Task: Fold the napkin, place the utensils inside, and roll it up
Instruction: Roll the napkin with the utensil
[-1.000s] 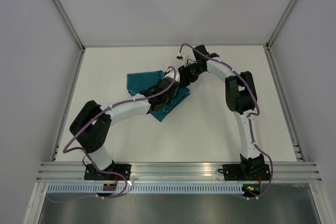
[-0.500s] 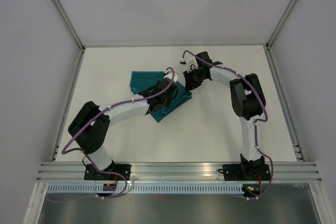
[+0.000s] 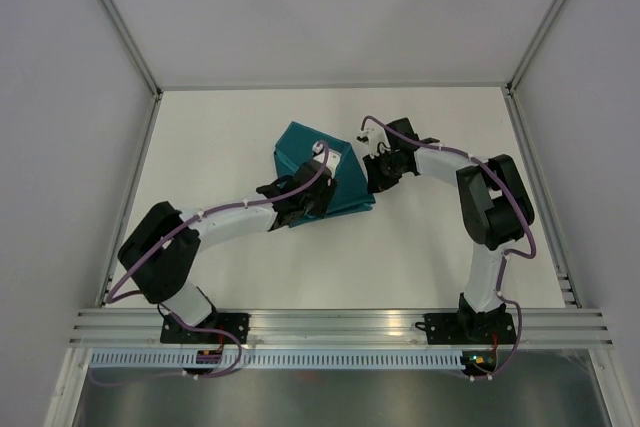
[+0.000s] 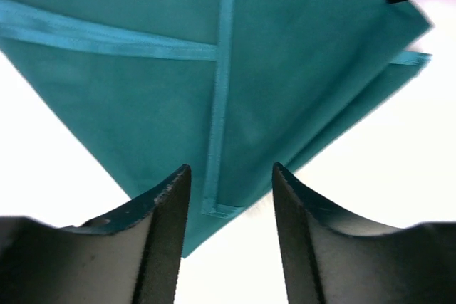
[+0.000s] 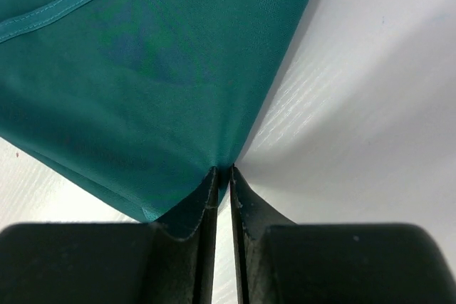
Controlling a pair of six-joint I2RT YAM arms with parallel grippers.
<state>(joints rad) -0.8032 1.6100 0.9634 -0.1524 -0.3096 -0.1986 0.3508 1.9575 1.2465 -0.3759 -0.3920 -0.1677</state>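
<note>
The folded napkin point(image 3: 298, 145) lies in the middle of the table point(image 3: 420, 247). The right claw point(image 5: 222, 171) is pinched tight on the cloth at its right side. The left claw point(image 4: 229, 173) hovers over it, fingers apart, gripping nothing.

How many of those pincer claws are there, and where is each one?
2. The left gripper stands open, its fingers on either side of a corner of the napkin. The right gripper is pinched shut on the cloth at its right side.
</note>
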